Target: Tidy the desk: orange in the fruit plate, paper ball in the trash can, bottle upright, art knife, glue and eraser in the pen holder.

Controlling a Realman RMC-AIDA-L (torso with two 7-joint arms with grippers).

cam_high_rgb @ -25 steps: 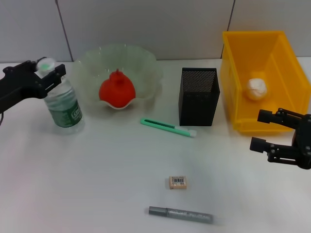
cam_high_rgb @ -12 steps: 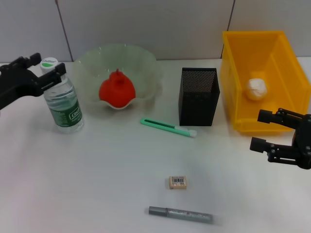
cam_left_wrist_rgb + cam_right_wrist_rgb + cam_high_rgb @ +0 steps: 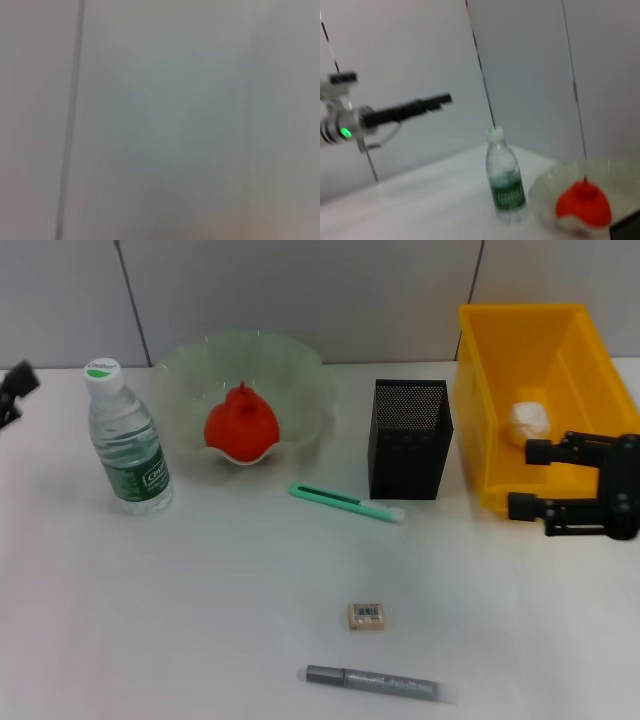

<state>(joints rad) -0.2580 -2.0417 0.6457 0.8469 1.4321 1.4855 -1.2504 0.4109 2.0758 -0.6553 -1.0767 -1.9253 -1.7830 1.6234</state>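
Three of the six jobs look done, judging from how things lie. At the far left edge, about nine o'clock, only a scrap of the left gripper (image 3: 14,390) shows, well apart from everything, and I cannot tell how its fingers are set. Next comes one bottle (image 3: 126,439), standing upright on the tabletop (image 3: 200,620) at ten o'clock. Beside it is one fruit plate (image 3: 290,365), and the single orange (image 3: 240,423) sits inside it. At the middle, near twelve o'clock, stands one black mesh pen holder (image 3: 410,438), which seems to hold none of the three items.

What is left lies loose on the tabletop: one green art knife (image 3: 346,502) just in front of the pen holder, one eraser (image 3: 367,616) towards six o'clock, and one grey glue stick (image 3: 371,681) nearest the front edge.

At two o'clock sits one yellow trash can (image 3: 580,350) with one paper ball (image 3: 530,420) in it. The right gripper (image 3: 527,480) hovers at three o'clock, by the can's front wall, its fingers apart and empty.
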